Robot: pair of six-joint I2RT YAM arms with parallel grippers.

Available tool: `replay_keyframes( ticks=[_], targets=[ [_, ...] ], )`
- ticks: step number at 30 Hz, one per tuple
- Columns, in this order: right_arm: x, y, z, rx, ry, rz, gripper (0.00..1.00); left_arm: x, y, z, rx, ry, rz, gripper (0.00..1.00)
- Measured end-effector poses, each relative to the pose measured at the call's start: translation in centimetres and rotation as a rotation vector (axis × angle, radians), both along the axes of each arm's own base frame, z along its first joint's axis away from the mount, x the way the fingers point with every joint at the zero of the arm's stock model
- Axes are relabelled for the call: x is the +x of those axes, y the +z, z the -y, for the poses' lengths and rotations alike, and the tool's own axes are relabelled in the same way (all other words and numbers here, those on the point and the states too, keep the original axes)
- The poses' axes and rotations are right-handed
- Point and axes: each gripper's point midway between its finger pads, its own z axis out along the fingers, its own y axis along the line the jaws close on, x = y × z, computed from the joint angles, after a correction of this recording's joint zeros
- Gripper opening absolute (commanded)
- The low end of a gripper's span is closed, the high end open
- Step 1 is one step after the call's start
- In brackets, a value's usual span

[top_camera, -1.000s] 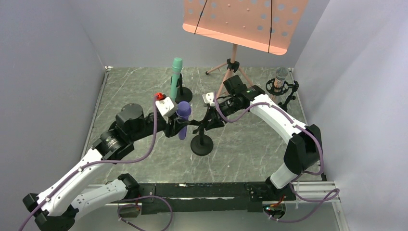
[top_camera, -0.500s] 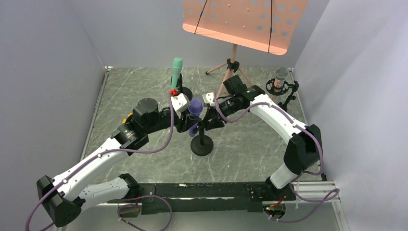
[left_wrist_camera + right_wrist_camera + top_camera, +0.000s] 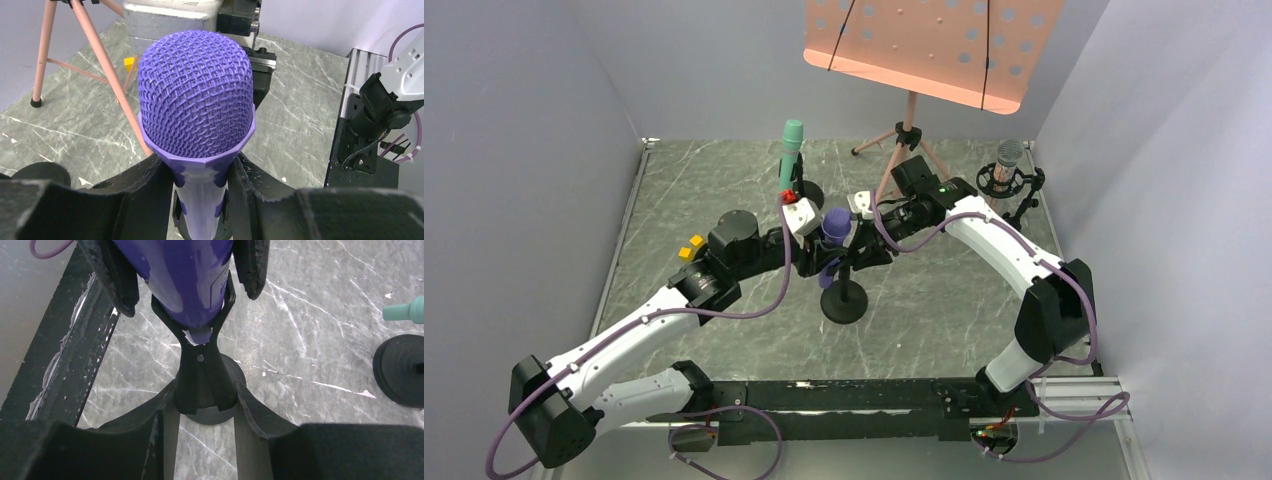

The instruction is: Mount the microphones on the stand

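Observation:
My left gripper [image 3: 821, 255] is shut on the purple microphone [image 3: 833, 228], holding it upright just below the mesh head [image 3: 196, 95]. Its lower end [image 3: 187, 287] sits in the fork of the clip on the black round-based stand [image 3: 844, 302]. My right gripper [image 3: 857, 262] is shut on that stand's clip [image 3: 202, 385] from the right. The mint green microphone [image 3: 791, 158] stands upright in its own stand at the back. The silver-pink microphone [image 3: 1008, 158] sits in a black mount at the back right.
An orange music stand [image 3: 924, 45] on a tripod [image 3: 908, 135] rises behind the grippers. The mint microphone's black round base [image 3: 400, 371] lies close by. Small yellow pieces [image 3: 692, 245] lie on the grey marble table [image 3: 954, 300]. Grey walls enclose the sides.
My left arm has carried the purple microphone to the right, over to the stand that my right gripper holds, and set its lower end in the clip. The right arm has not moved.

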Motion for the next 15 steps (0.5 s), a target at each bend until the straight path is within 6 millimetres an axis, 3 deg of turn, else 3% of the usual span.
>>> replay_keyframes(
  ticks=[12, 15],
  targets=[
    [0.0, 0.0, 0.0, 0.005, -0.006, -0.001, 0.19, 0.9, -1.2, -0.4, -0.059, 0.066, -0.047, 0.00],
    [0.0, 0.0, 0.0, 0.004, -0.008, -0.003, 0.23, 0.9, -1.2, -0.3, -0.066, 0.067, -0.057, 0.00]
  ],
)
